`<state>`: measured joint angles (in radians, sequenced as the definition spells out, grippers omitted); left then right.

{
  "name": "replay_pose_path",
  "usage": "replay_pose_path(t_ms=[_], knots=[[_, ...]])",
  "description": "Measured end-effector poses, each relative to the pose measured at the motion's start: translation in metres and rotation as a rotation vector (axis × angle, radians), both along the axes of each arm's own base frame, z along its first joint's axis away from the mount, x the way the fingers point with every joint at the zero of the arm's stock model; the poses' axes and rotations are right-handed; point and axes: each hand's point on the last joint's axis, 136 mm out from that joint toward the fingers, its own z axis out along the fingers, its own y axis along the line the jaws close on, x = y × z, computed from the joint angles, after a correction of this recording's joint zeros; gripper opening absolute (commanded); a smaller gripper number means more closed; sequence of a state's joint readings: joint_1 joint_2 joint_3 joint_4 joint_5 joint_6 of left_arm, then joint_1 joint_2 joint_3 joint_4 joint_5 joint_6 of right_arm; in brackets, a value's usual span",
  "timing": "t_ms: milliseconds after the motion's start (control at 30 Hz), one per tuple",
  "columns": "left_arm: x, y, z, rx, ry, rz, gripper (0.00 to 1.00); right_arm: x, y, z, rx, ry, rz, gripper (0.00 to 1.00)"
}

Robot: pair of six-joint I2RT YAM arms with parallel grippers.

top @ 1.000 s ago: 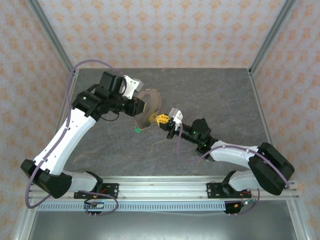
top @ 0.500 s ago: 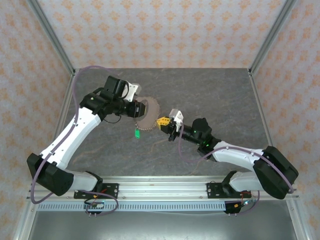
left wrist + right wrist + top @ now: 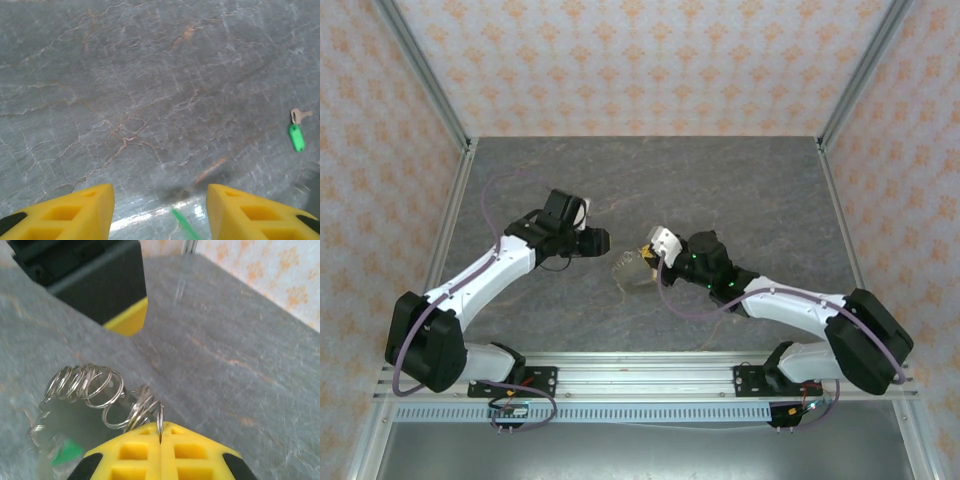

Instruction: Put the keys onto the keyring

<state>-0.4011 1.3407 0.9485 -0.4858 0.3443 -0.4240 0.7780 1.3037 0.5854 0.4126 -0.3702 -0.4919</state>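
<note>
no writing, label, brand, number or sign is legible on any surface.

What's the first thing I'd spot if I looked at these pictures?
Probably the bright yellow right gripper, pinched shut on the keyring, a bunch of shiny silver loops. Next, a small key with a green tag, lying alone on the grey table, off to the right ahead of the open left gripper.

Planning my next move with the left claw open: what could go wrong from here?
The right claw pinches the keyring only by a thin wire at its fingertips, so it may twist or slip out. The green-tagged key lies flat on the table; the open left claw might scrape over it.
</note>
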Motion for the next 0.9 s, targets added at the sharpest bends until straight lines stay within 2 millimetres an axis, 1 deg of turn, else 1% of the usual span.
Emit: replay_pose_path(t_ms=[67, 133, 200, 267, 333, 433, 500, 600, 700, 733, 800, 900], knots=[[-0.001, 0.004, -0.008, -0.003, -0.004, 0.033, 0.55, 0.001, -0.001, -0.012, -0.066, 0.006, 0.012, 0.00], [-0.002, 0.009, -0.013, -0.002, -0.017, 0.066, 0.57, 0.001, -0.001, -0.019, -0.123, -0.003, 0.029, 0.00], [-0.004, 0.015, -0.012, 0.003, -0.043, 0.099, 0.61, 0.000, 0.001, -0.024, -0.194, -0.039, 0.052, 0.00], [-0.003, 0.023, -0.006, 0.006, -0.082, 0.139, 0.63, -0.006, 0.010, -0.028, -0.267, -0.094, 0.087, 0.00], [-0.003, 0.031, 0.004, 0.010, -0.132, 0.181, 0.64, -0.016, 0.021, -0.033, -0.346, -0.167, 0.134, 0.00], [-0.001, 0.043, 0.022, 0.012, -0.214, 0.245, 0.66, -0.039, 0.040, -0.042, -0.446, -0.286, 0.218, 0.00], [0.000, 0.051, 0.030, 0.014, -0.259, 0.281, 0.69, -0.054, 0.049, -0.048, -0.492, -0.341, 0.268, 0.00], [-0.001, 0.061, 0.037, 0.025, -0.300, 0.332, 0.69, -0.073, 0.048, -0.065, -0.557, -0.381, 0.330, 0.00], [-0.003, 0.068, 0.036, 0.035, -0.316, 0.358, 0.68, -0.081, 0.040, -0.077, -0.590, -0.375, 0.354, 0.00], [-0.004, 0.069, 0.035, 0.039, -0.318, 0.362, 0.67, -0.082, 0.038, -0.078, -0.590, -0.367, 0.351, 0.00], [-0.006, 0.072, 0.035, 0.045, -0.326, 0.372, 0.62, -0.083, 0.033, -0.073, -0.569, -0.354, 0.332, 0.00], [-0.006, 0.075, 0.040, 0.042, -0.343, 0.384, 0.52, -0.076, 0.027, -0.048, -0.464, -0.319, 0.274, 0.00]])
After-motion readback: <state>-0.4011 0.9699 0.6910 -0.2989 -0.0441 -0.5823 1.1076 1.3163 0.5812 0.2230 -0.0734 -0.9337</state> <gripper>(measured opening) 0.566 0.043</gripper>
